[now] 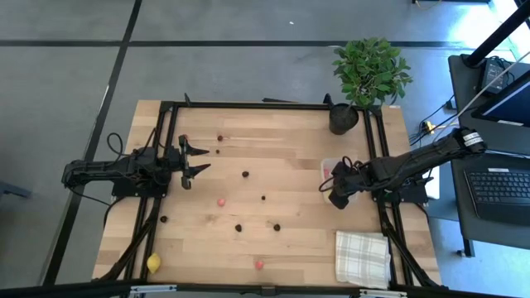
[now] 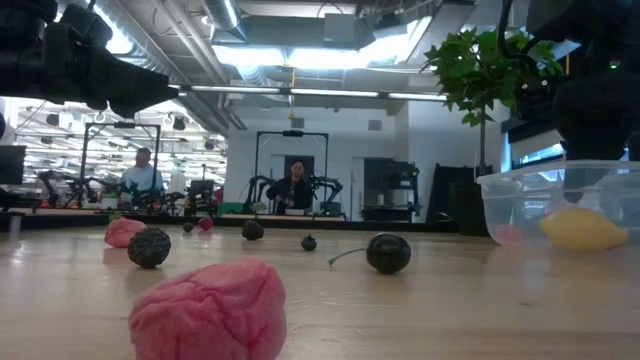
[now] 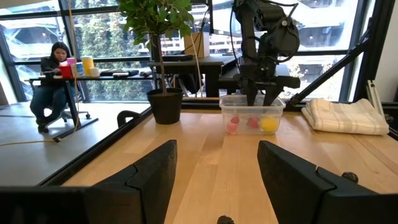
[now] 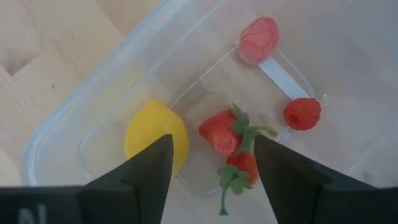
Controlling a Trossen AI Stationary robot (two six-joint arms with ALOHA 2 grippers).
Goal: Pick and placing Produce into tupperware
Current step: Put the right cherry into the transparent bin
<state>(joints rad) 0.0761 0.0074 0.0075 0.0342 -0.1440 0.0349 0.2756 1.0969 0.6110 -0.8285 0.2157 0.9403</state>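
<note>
Right gripper [image 4: 211, 171]: hanging open, empty, over the tupperware [image 1: 329, 170] at the table's right side.
Left gripper [image 1: 199, 160]: waiting open at the left.
Tupperware contents: lemon [image 4: 155, 135], strawberries [image 4: 219, 131], raspberry [image 4: 302, 113], pink piece [image 4: 259, 40].
Produce [image 1: 222, 201]: lying scattered across the table [image 1: 290, 132].

**Around the table: plant, cloth and onlookers**

A leafy plant in a black pot [image 1: 344, 117] stood at the far right corner of the wooden table [image 1: 273, 149]. A white checked cloth [image 1: 362, 257] lay folded at the near right corner. Beyond, a laptop [image 1: 501, 192] sat open, and a person [image 3: 55, 74] sat at a desk by the windows.
</note>
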